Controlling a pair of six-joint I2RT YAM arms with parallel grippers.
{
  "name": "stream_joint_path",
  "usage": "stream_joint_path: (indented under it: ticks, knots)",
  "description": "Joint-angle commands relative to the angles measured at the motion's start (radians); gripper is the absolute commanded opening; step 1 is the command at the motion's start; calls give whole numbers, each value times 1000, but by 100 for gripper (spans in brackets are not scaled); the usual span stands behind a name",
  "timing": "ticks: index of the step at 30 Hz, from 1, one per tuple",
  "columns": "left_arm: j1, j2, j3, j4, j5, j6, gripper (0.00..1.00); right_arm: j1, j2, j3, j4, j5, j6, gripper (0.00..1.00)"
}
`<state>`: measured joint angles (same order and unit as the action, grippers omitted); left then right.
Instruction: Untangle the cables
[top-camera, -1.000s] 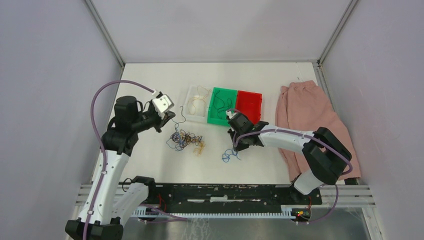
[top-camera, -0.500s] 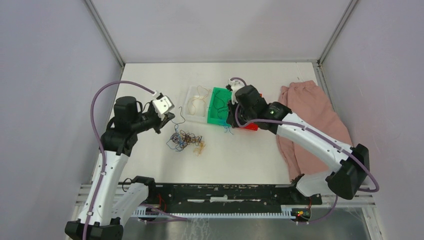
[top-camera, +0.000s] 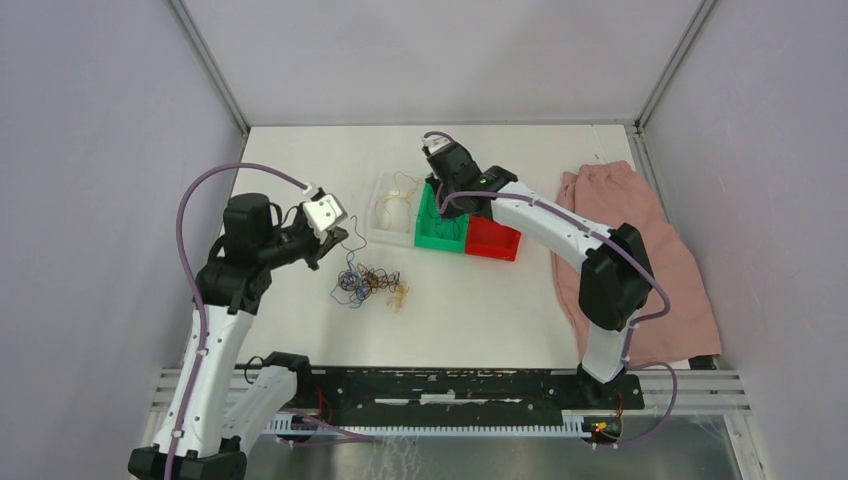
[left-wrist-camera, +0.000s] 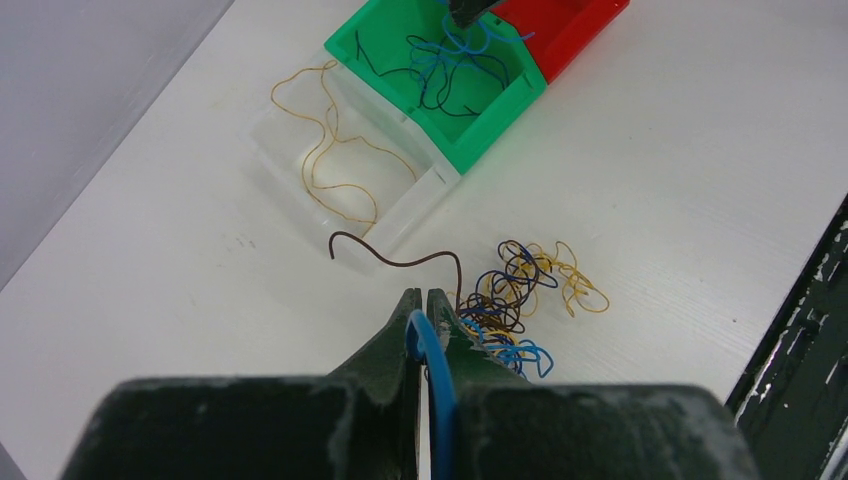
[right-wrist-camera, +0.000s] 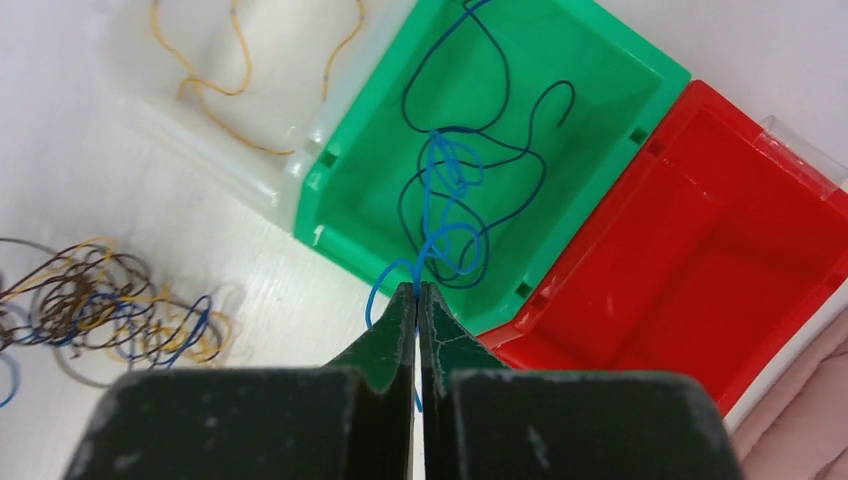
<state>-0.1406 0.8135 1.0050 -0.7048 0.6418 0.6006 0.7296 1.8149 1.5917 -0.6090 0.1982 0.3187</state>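
Sorting by colour seems to explain the layout. On the white table (top-camera: 300, 160), a pink cloth (top-camera: 625, 240) lies at the right. Three bins stand in a row toward the far middle, probably one per colour. The clear tray (top-camera: 393, 208) on the left holds yellow wires, the green bin (top-camera: 440, 228) beside it holds blue ones, and the red bin (top-camera: 493, 240) shows nothing inside.

The right gripper (right-wrist-camera: 417, 290) hangs over the middle of the green bin. Its jaws are pinched together on a blue wire (right-wrist-camera: 440, 190), which trails down into that bin. It looks held there for dropping among its own colour.

The remaining cables (top-camera: 370, 283) lie as a mixed knot of blue, brown and yellow on the bare table, near and left of the bins.

The left gripper (left-wrist-camera: 425, 297) sits just left of this knot. Its jaws are closed on a second blue wire (left-wrist-camera: 437, 365) that runs between them, likely to draw it free. A loose brown wire (left-wrist-camera: 395, 262) curls between the knot and the clear tray.
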Motion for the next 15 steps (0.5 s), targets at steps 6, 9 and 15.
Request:
stream_joint_path:
  ticks: [6,9,15]
  knots:
    - [5,-11,59,1,50,22,3,-26,109,132,35,126,-42,4]
    - [5,-13,64,1,56,14,3,-27,107,135,46,114,-23,44]
    - [6,-10,81,13,69,-21,3,-1,-105,-115,322,-112,8,73]
